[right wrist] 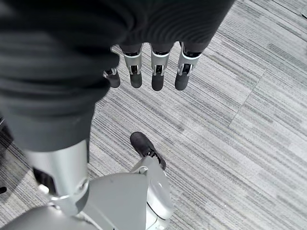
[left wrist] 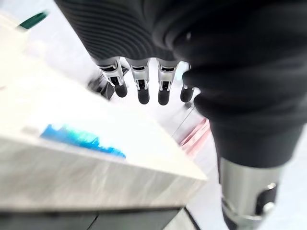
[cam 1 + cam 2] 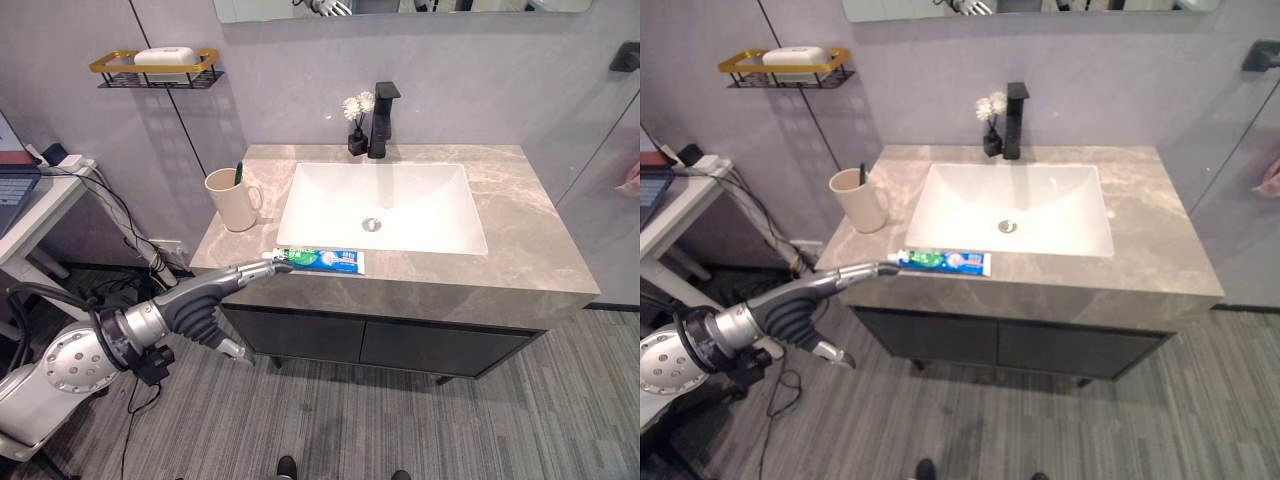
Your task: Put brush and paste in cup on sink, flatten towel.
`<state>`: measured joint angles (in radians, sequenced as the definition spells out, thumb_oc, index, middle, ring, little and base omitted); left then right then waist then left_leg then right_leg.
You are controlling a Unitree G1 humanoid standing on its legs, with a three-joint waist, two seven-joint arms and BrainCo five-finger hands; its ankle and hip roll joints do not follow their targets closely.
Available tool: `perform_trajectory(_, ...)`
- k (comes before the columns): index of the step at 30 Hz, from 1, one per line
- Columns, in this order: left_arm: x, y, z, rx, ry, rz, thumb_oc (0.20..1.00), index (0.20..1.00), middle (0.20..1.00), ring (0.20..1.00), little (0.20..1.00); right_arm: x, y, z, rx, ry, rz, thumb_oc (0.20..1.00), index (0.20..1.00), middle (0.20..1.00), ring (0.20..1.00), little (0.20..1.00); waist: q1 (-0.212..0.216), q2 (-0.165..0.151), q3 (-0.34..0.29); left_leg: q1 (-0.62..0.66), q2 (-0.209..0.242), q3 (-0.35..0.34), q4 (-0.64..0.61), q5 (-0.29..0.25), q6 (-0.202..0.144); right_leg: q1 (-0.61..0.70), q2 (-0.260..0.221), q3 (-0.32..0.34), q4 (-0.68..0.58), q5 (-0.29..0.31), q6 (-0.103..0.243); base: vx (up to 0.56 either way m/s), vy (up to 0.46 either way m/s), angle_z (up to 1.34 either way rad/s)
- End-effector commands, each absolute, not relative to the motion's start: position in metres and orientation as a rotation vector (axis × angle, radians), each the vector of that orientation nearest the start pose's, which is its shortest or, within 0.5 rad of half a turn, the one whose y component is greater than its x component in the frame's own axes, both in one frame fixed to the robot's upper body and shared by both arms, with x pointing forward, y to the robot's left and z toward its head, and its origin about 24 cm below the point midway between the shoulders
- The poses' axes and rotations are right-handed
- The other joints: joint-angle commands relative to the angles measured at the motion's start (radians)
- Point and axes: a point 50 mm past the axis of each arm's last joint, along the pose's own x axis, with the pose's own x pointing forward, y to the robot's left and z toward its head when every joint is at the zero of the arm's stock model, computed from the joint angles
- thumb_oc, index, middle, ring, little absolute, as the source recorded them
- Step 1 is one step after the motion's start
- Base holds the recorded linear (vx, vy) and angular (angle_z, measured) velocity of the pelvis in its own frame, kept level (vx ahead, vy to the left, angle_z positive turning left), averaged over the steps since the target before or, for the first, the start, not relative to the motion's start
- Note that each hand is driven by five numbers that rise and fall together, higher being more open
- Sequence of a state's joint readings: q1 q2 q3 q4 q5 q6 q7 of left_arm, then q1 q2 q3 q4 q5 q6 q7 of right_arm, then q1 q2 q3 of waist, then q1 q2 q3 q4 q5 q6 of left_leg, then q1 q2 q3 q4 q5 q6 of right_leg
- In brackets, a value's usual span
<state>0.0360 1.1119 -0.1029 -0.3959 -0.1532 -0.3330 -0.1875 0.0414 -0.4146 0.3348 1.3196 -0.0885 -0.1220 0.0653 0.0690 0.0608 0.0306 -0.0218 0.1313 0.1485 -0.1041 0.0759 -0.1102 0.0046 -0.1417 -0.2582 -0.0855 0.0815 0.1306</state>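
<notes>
Bathroom: sink (image 3: pixel 455 232), faucet (image 3: pixel 382 120), mirror (image 3: pixel 400 8)

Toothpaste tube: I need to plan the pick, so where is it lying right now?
The toothpaste tube lies flat on the countertop's front strip, just before the sink basin, right of the cup, with the left hand still in the air short of it.

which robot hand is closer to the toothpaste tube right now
Left. The left robot hand is still approaching the tube, above the counter's height, fingers straight. The right robot hand hangs over the floor, away from the counter.
</notes>
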Motion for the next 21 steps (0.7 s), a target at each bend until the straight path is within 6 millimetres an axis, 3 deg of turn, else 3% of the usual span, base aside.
perform_trajectory(1,0.227,0.204,0.197,1.031,-0.629,-0.503,1.000,1.000,1.000,1.000,1.000,0.098,-0.268,-0.148,-0.538,1.146,0.144,1.000,1.000,1.000,1.000,1.000,-0.013,-0.063,0.026,-0.014,0.005,-0.005,0.017,0.016,-0.023,-0.024,-0.079,0.092,-0.002,0.088,0.074,0.00,0.028,-0.06)
perform_trajectory(4,0.235,0.215,0.186,1.055,-0.583,-0.410,1.000,1.000,1.000,1.000,1.000,0.106,-0.262,-0.146,-0.524,1.101,0.145,1.000,1.000,1.000,1.000,1.000,-0.019,-0.069,0.027,-0.014,0.004,0.008,0.017,0.009,-0.020,-0.036,-0.082,0.106,-0.002,0.092,0.079,0.01,0.037,-0.06)
perform_trajectory(10,0.256,0.220,0.160,1.091,-0.509,-0.334,1.000,1.000,1.000,1.000,1.000,0.130,-0.252,-0.138,-0.563,0.982,0.172,1.000,1.000,1.000,1.000,1.000,-0.042,-0.082,0.028,-0.015,0.002,0.025,0.017,0.000,-0.014,-0.053,-0.086,0.122,-0.002,0.098,0.084,0.01,0.041,-0.12)
perform_trajectory(11,0.263,0.224,0.149,1.097,-0.461,-0.309,1.000,1.000,1.000,1.000,1.000,0.140,-0.248,-0.134,-0.594,0.933,0.205,1.000,1.000,1.000,1.000,1.000,-0.051,-0.086,0.030,-0.017,-0.001,0.028,0.017,-0.002,-0.012,-0.060,-0.088,0.127,-0.002,0.102,0.087,0.00,0.036,-0.07)
perform_trajectory(21,0.281,0.223,0.138,1.130,-0.437,-0.254,1.000,1.000,1.000,1.000,1.000,0.145,-0.241,-0.130,-0.640,0.885,0.253,1.000,1.000,1.000,1.000,1.000,-0.068,-0.088,0.040,-0.030,-0.005,0.049,0.017,-0.005,-0.007,-0.098,-0.095,0.153,-0.002,0.121,0.097,0.00,0.029,-0.13)
